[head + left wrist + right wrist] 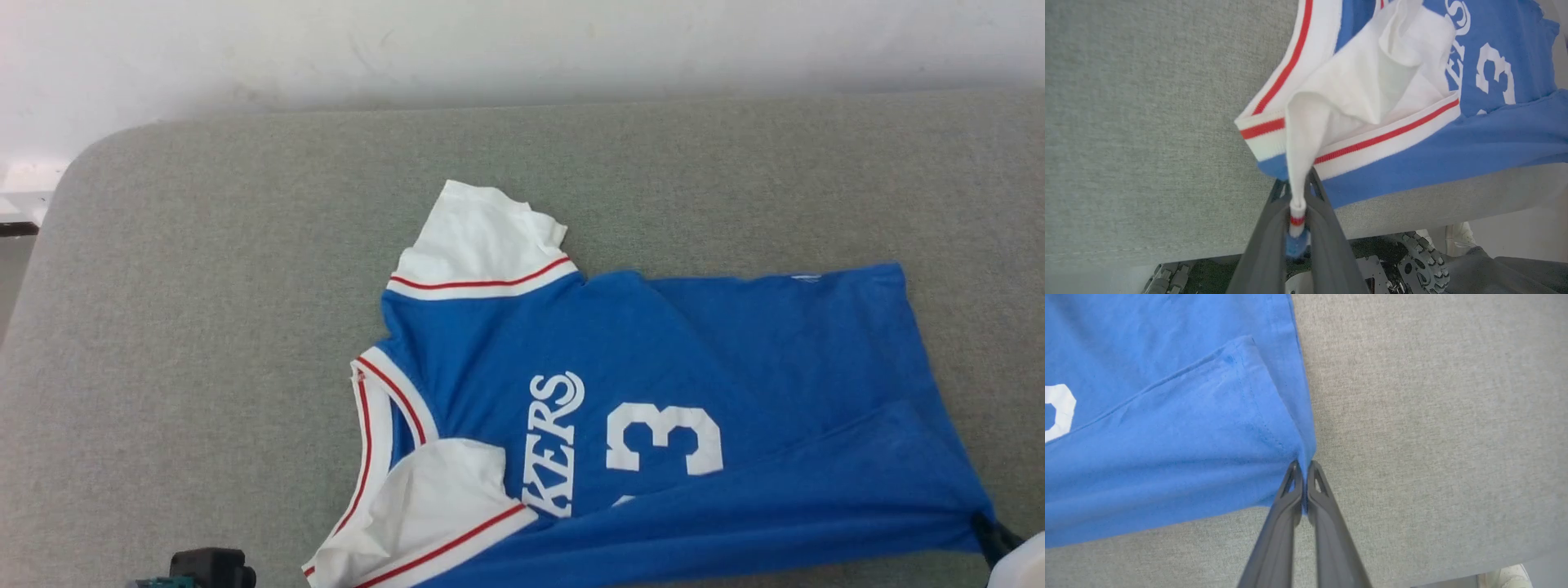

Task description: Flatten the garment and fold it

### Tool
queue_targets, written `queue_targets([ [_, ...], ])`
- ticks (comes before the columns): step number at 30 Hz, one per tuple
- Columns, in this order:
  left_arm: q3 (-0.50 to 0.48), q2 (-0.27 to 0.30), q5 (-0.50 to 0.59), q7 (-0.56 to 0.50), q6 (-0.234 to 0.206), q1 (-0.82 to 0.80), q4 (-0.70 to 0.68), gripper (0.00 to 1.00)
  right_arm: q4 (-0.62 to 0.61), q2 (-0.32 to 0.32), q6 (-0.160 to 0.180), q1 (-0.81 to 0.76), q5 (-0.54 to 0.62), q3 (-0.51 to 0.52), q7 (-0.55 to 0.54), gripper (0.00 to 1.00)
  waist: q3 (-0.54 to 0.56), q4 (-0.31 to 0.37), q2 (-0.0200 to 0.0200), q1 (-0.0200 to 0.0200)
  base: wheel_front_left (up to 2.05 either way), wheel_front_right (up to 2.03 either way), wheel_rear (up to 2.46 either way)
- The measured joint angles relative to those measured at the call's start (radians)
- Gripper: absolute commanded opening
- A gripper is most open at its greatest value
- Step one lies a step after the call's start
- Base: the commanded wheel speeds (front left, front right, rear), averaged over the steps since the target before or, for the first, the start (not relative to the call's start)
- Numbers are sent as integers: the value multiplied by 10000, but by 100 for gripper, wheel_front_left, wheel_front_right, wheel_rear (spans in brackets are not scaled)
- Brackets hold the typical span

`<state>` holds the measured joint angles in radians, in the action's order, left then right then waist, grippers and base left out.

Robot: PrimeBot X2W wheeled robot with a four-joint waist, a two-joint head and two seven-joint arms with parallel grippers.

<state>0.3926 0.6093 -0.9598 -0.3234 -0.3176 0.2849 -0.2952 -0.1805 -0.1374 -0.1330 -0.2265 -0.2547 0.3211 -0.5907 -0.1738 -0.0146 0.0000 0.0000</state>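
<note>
Blue garment [653, 367], left pincer [1300, 183] pinching sleeve [1363, 81], right pincer [1303, 466] hem [1274, 433]

Blue jersey garment [735, 343], white sleeves, red-striped trim, numeral 3, lower edge folded over; sleeve tip clamped between left gripper [1297, 192], hem corner between right gripper [1303, 467].

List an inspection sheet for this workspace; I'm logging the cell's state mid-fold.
Surface: grey fabric-covered table, flat.
Job's things: garment chest up, collar to the robot's left, near side folded over towards the lettering, far sleeve spread flat.
Clutter: nothing seen.
Grippers: left gripper shut on the near sleeve's edge; right gripper shut on the near hem corner.
Cables: nothing seen.
Surroundings: pale wall behind the table; white shoe on the floor by the near edge.
</note>
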Motion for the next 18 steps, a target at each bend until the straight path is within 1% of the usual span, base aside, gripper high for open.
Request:
queue_targets([
  [10,-65,109,25,69,-2,-20,211,0,303,144,0,-491,2,-219,-535,0,88,-100,0,0,0,0,0],
  [13,-48,31,102,240,81,-230,487,0,405,161,0,-561,54,-318,-569,0,99,-71,0,0,0,0,0],
  [18,6,-345,105,514,303,-622,1076,0,621,209,2,-536,82,-483,-389,0,138,32,0,1,0,0,0],
])
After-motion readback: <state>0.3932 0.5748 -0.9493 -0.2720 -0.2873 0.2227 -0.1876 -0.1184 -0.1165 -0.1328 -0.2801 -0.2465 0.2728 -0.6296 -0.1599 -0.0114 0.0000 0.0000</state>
